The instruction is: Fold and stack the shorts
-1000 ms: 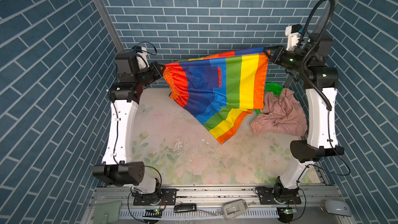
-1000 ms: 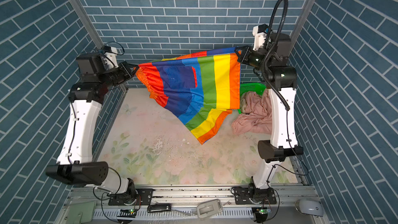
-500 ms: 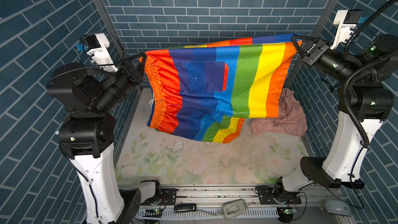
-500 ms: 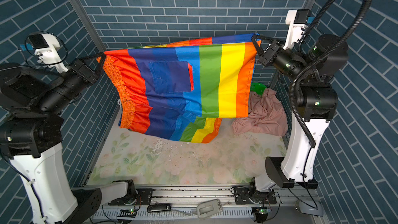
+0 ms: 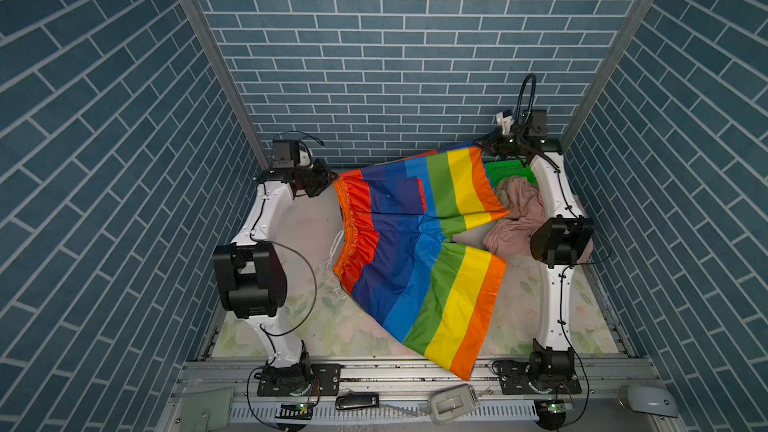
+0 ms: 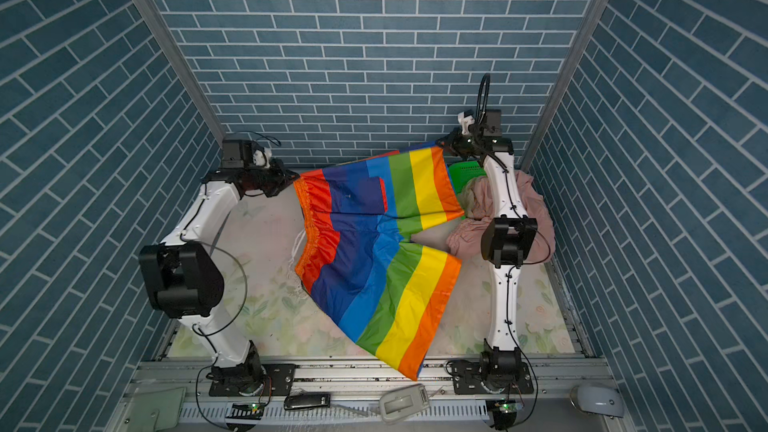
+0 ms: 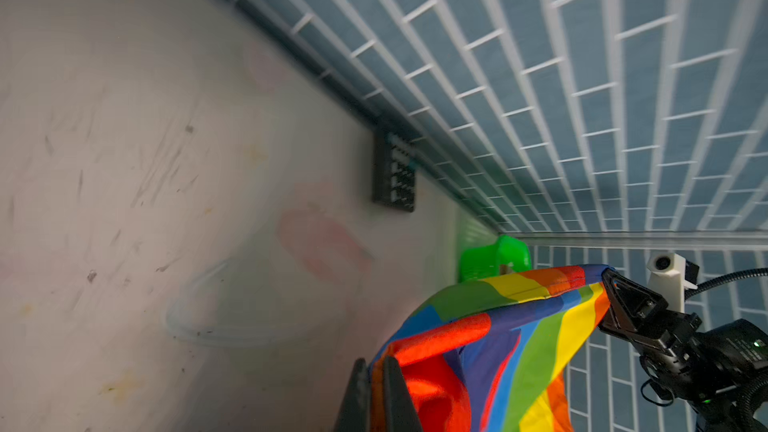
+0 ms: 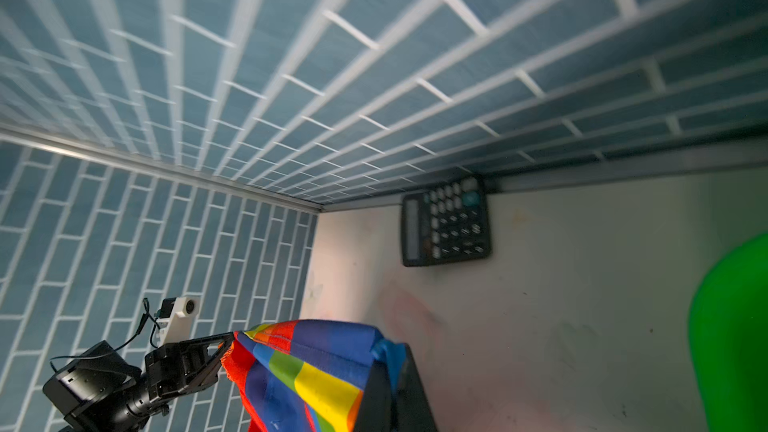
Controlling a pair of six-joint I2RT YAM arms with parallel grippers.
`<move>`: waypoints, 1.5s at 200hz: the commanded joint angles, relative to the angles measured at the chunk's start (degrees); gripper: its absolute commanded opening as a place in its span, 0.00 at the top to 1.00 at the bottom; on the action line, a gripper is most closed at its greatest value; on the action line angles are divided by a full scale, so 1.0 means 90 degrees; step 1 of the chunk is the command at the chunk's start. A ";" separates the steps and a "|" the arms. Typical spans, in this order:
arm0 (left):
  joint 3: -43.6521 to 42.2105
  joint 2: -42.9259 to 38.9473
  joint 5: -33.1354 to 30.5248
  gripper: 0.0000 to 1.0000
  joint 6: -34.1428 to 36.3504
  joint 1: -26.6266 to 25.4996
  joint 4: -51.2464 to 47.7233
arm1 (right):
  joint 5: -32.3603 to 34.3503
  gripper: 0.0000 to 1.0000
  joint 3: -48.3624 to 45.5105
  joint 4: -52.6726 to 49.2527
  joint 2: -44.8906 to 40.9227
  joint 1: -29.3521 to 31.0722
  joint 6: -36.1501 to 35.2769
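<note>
Lowered from mid-air since the earlier frame, the rainbow-striped shorts (image 5: 415, 243) are now spread out low beside the green basket (image 5: 505, 168), one leg stretched well away from it. One pink pair (image 5: 519, 218) is heaped against the basket. The left gripper (image 5: 330, 178) is clamped on the waistband corner, well apart from the basket. The right gripper (image 5: 482, 146) is pinched on a hem corner just beside it. One calculator (image 8: 444, 222) is shown in the wrist views only.
</note>
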 commanded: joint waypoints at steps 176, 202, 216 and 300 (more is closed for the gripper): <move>-0.0980 0.0352 -0.0288 0.99 0.0170 0.0640 0.1938 | 0.1605 1.00 -0.9125 0.2366 -0.6727 0.1979 -0.0361; -0.1718 0.0231 -0.0292 0.98 0.0183 0.0843 0.2243 | 0.2014 1.00 -1.1108 0.3096 -0.7323 0.3022 0.0157; -0.2098 0.0262 -0.0311 0.97 0.0134 0.0936 0.2405 | 0.2191 1.00 -1.1876 0.3564 -0.7324 0.3467 0.0483; -0.2829 0.0260 -0.0334 0.67 -0.0313 0.1350 0.2922 | 0.2741 1.00 -1.2906 0.4574 -0.6244 0.4746 0.0987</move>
